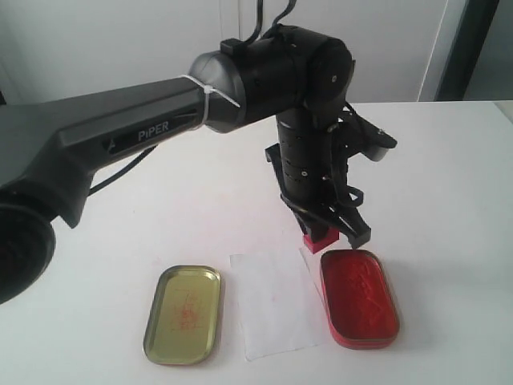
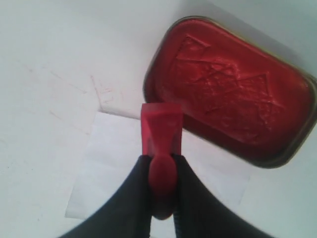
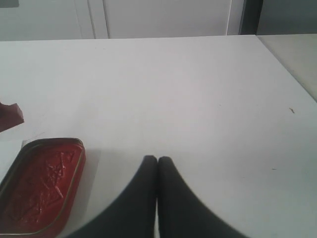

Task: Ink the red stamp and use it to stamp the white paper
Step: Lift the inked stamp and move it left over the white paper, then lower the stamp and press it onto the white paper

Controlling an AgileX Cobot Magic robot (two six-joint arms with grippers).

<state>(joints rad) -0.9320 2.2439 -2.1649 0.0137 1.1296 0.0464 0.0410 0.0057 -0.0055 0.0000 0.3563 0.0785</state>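
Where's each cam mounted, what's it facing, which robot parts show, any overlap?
Exterior: off-arm, looking down at the white paper, gold tin and ink-pad tin; the left arm shows.
Left wrist: on the left arm, looking down past the left gripper shut on the red stamp.
Right wrist: behind the shut right gripper, looking across the table.
Shared: all three see the ink-pad tin.

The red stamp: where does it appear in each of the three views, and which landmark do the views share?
Exterior view: the red stamp sits right of centre, just behind the red ink-pad tin.
Left wrist view: mid-picture, held by the left end effector, beside the tin.
Right wrist view: only a corner at the picture's edge, beyond the tin.
Shared landmark: the tin.
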